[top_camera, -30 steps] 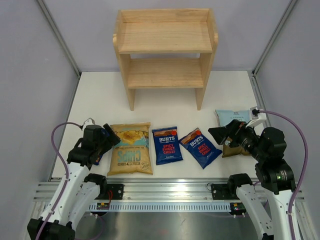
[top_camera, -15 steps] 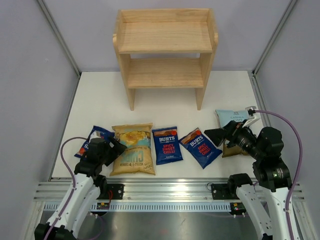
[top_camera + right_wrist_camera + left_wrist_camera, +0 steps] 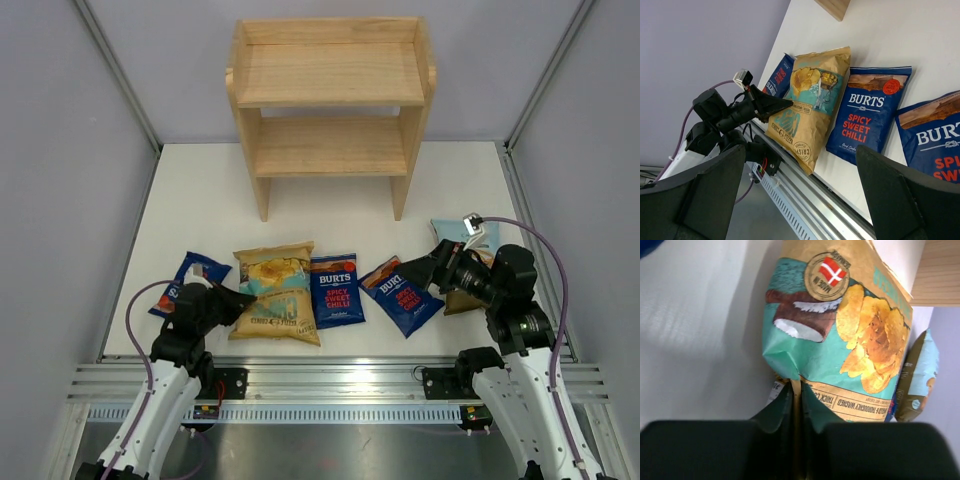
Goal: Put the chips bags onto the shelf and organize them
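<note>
The tan-and-teal chips bag [image 3: 278,292] [image 3: 850,325] [image 3: 812,100] lies tilted at the table's front left. My left gripper [image 3: 240,297] [image 3: 797,387] is shut on its left edge seam. A small dark-blue Burts bag [image 3: 185,280] lies left of that arm. Two more blue bags [image 3: 335,290] [image 3: 405,295] lie in the middle. The pale-blue Cassava bag [image 3: 462,235] [image 3: 920,375] is partly hidden behind my right arm. My right gripper [image 3: 420,270] [image 3: 800,155] hangs open over the right blue bag, holding nothing. The wooden shelf [image 3: 330,95] stands at the back with both tiers bare.
An aluminium rail [image 3: 330,385] with the arm bases runs along the table's near edge. Grey walls close in the left and right sides. A purple cable [image 3: 555,290] loops beside the right arm. White table [image 3: 330,225] lies between the shelf legs and the bags.
My left gripper drew back toward the near edge and shut on the tan-and-teal bag's edge. The bag shifted right and tilted. The right arm lowered and moved left.
</note>
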`<state>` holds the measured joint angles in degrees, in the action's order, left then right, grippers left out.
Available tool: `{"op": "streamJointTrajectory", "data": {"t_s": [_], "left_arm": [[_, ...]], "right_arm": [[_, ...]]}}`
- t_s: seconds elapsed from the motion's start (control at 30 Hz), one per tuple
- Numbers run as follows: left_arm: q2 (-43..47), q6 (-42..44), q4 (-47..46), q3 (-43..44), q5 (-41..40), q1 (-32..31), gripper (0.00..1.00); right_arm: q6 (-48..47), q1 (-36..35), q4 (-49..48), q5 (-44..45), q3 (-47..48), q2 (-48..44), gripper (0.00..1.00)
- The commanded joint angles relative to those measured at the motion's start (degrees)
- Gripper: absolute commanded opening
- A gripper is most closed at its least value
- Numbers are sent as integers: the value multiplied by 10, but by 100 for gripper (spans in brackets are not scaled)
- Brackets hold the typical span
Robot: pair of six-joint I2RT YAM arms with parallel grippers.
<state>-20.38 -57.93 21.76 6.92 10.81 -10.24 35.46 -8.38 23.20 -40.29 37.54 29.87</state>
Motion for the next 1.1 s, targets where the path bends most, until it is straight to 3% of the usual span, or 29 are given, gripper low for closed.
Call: {"op": "streamJointTrajectory", "data": {"t_s": [0.0,0.03,0.5,0.83,1.07], "left_arm": [[1,-22,-43,-7,37,-1,6],[5,-27,-52,-6,42,-1,0],[66,-160,-156,35,71,-1,0],[87,-217,-191,78,55,-1,0],[59,-297,-290,98,69,-2,0]], "right_arm": [[20,-3,-65,-29,-18,4,99],[31,-3,-74,-36,-34,9,100],[185,-26,-314,-86,-184,52,99],[225,-164,-454,25,-223,134,100],[240,-275,-604,90,-231,194,99]]}}
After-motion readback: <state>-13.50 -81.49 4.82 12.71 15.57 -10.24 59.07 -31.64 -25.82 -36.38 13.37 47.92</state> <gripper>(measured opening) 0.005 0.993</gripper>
